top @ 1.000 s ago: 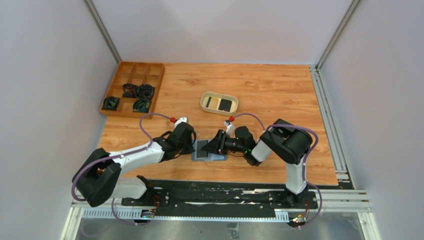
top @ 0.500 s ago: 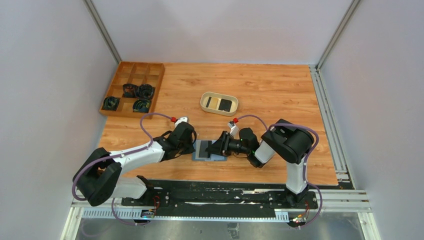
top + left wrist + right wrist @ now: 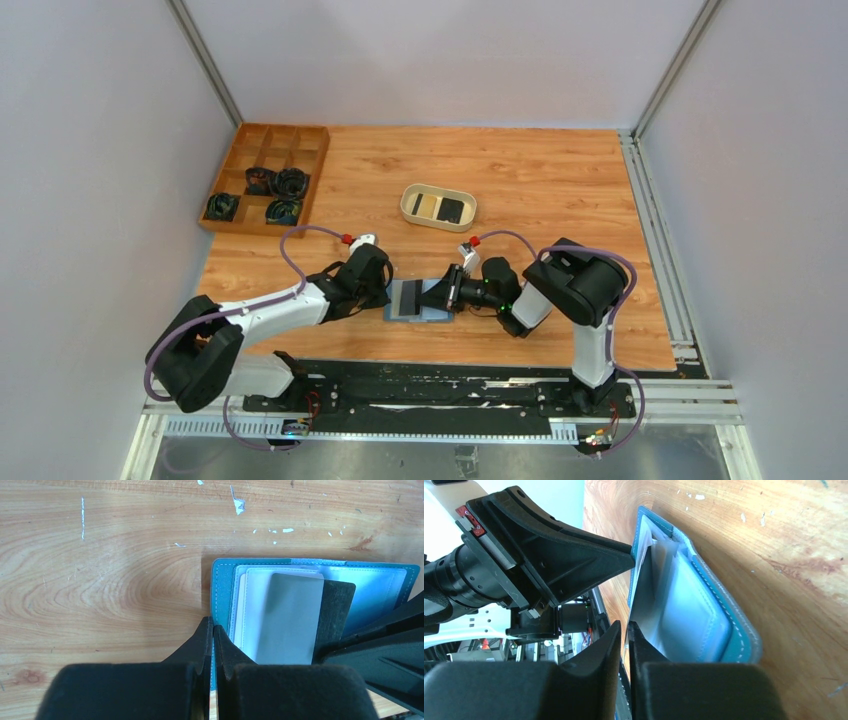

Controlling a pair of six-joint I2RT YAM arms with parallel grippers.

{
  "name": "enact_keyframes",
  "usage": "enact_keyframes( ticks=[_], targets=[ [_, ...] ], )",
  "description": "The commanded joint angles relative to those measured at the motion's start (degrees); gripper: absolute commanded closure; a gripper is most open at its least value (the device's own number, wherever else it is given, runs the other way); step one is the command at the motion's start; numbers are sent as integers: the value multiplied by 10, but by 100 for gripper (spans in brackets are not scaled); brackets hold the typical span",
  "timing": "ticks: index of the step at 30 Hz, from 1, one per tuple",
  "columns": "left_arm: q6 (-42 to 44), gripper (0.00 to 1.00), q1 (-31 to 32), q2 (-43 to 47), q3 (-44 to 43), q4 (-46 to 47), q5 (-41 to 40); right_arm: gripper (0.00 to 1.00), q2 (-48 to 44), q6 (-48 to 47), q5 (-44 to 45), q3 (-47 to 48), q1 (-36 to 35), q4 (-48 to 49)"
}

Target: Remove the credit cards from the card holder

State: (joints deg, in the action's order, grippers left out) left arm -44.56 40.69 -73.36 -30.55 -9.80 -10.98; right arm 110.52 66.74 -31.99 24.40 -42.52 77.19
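Now the card holder (image 3: pixel 222 580) lies open and flat on the wooden table (image 3: pixel 540 190), close to the arms' bases and between the two grippers. It is teal on the outside and light blue inside.

The left gripper (image 3: pixel 213 630) is at the left edge of the card holder. Its two fingers are pressed tight together, and the tips touch that edge.

The right gripper (image 3: pixel 625 630) comes in from the right side of the card holder. Its fingers are almost together, with only a thin gap. The end of a black card (image 3: pixel 292 615) sits in that gap, so the gripper is pinching the card. The black card lies over the light pockets of the card holder and tilts up off them. The black card (image 3: pixel 336 607) peeks out of a clear pocket, on its right side.

Past the card holder, farther from the arms, sits a beige dish (image 3: pixel 410 203). A tan card (image 3: pixel 427 205) and a dark card (image 3: pixel 451 210) lie inside it. Far off to the back left of the card holder stands a brown tray (image 3: pixel 268 142) with little boxes. Dark curled things (image 3: pixel 280 185) sit in four of them.
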Motion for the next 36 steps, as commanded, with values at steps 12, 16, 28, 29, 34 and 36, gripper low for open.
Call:
enact_keyframes(
  ticks=[12,16,28,29,34,36],
  targets=[
    [0,100,7,-3,-10,-5,-11,100,-19,-17,-26,-58,46,23],
    [3,100,7,-4,-15,-8,-14,100,-42,-36,-40,-80,72,-6],
    [8,100,7,8,-19,-20,-23,100,-236,-117,-79,-36,147,-263],
    [9,100,7,11,-18,-22,-25,100,-262,-149,-72,-8,148,-327],
    [11,100,7,18,-26,-29,-27,100,-305,-285,-37,156,164,-563],
    [14,100,7,17,-31,-30,-27,100,-284,-292,-49,206,188,-582]
  ],
)
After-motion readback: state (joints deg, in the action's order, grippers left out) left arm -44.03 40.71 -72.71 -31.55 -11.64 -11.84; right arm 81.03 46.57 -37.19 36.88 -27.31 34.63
